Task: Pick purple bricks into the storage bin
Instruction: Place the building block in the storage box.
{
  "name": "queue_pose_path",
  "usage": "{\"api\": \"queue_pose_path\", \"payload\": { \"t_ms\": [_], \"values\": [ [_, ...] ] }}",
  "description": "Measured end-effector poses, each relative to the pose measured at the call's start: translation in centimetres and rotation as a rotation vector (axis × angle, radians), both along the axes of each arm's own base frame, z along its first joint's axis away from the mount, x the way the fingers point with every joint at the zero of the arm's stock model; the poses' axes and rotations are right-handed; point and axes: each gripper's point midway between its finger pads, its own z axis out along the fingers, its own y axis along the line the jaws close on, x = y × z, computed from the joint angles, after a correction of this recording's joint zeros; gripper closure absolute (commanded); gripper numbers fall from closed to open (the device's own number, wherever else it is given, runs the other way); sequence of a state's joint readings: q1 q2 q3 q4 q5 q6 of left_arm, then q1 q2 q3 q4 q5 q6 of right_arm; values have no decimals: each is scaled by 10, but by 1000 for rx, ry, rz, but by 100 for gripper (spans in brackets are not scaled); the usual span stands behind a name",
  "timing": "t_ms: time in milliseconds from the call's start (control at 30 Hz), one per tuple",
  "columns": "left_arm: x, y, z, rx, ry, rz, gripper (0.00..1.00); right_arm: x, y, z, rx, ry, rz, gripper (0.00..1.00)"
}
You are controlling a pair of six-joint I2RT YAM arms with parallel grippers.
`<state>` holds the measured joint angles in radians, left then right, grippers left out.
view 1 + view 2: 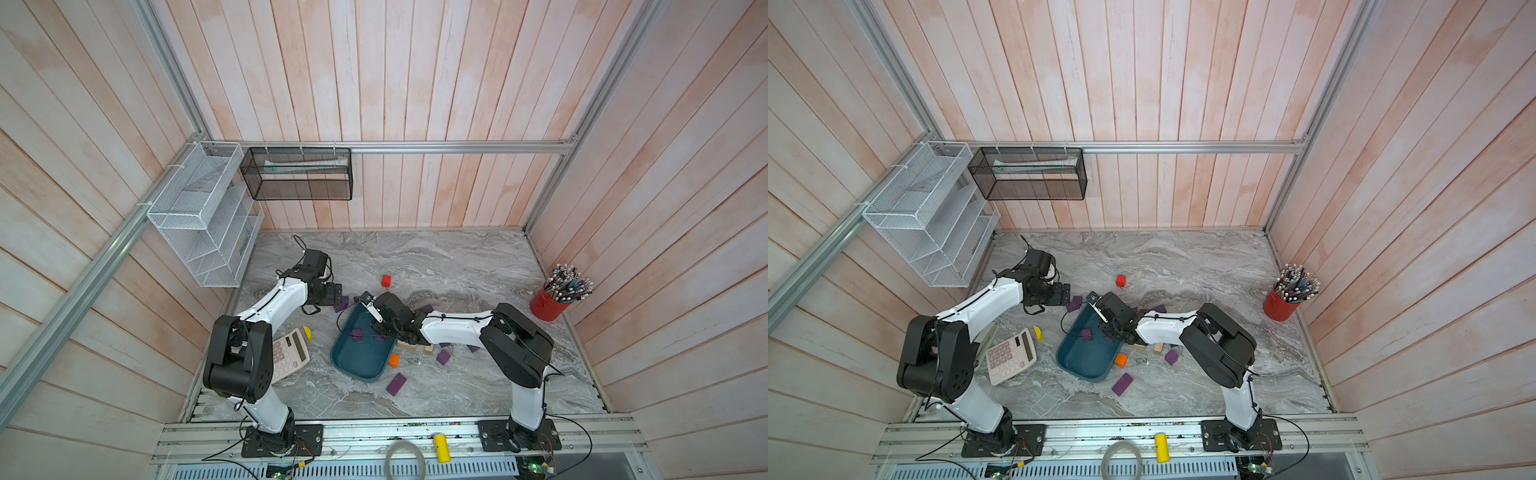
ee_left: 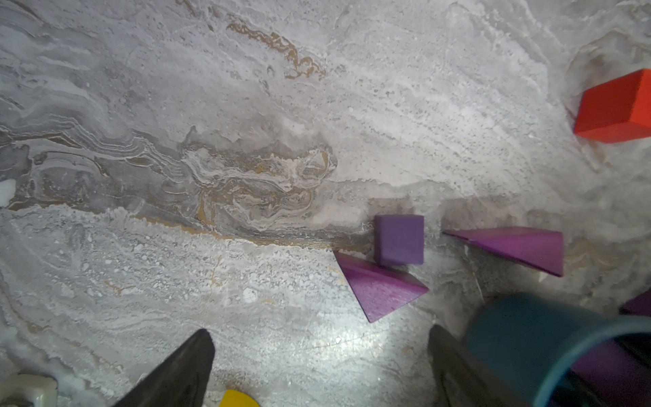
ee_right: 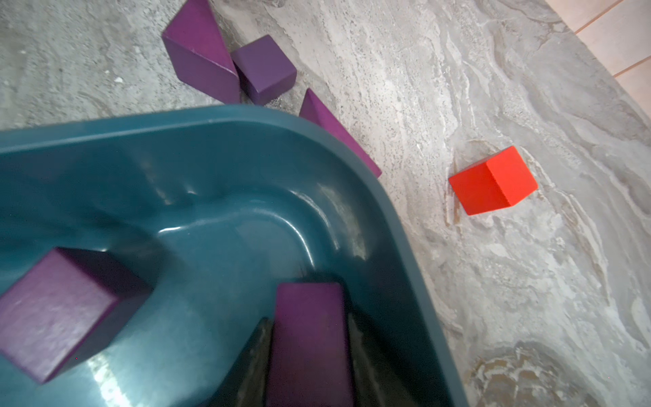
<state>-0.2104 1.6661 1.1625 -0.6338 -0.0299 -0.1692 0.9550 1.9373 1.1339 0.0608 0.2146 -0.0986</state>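
The storage bin (image 1: 361, 365) (image 3: 246, 116) is a teal tray in the middle of the table. My right gripper (image 3: 308, 317) (image 1: 380, 332) reaches down inside it, its fingers lying along both sides of an oblong purple brick (image 3: 310, 334). A purple cube (image 3: 60, 313) (image 1: 356, 333) lies on the bin's floor beside it. My left gripper (image 2: 318, 331) (image 1: 337, 292) hovers open and empty beyond the bin's far left corner. In front of it lie a purple cube (image 2: 399, 239) and two purple wedges (image 2: 378, 287) (image 2: 518, 246). More purple bricks (image 1: 395, 384) (image 1: 443, 356) lie near the bin's front right.
A red cube (image 1: 386, 281) sits behind the bin, and an orange cube (image 1: 393, 360) touches its right side next to tan blocks (image 1: 409, 345). A calculator (image 1: 289, 355) and a yellow piece (image 1: 307, 332) lie to the left. A red pen cup (image 1: 548, 305) stands far right.
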Motion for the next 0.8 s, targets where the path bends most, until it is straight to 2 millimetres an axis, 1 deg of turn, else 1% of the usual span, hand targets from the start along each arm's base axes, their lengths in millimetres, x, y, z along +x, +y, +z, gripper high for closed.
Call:
{"api": "queue_pose_path", "payload": {
  "t_ms": [133,233,300,367,433,500,567,667,733,800],
  "values": [
    [0,0,0,0,0,0,4,-2,3,0,10,9,13,48],
    [0,0,0,0,3,0,4,-3,5,1,24,13,19,46],
    [-1,0,0,-2,3,-1,4,-5,4,4,35,14,22,43],
    [-1,-1,0,-3,3,-1,4,-8,2,14,60,12,21,42],
    [-1,-1,0,-7,4,0,4,-11,0,31,98,0,22,41],
    [-1,-2,0,-12,5,3,4,-13,0,54,151,-22,22,40],
    [-1,-2,0,-15,7,7,4,-15,0,83,222,-54,22,40],
    [1,-2,5,-19,4,20,4,-20,-4,117,312,-90,25,40],
    [4,-2,10,-22,-4,33,4,-25,-9,130,344,-103,23,40],
    [5,-3,13,-19,-7,48,4,-30,-18,137,367,-108,15,40]
  ]
}}
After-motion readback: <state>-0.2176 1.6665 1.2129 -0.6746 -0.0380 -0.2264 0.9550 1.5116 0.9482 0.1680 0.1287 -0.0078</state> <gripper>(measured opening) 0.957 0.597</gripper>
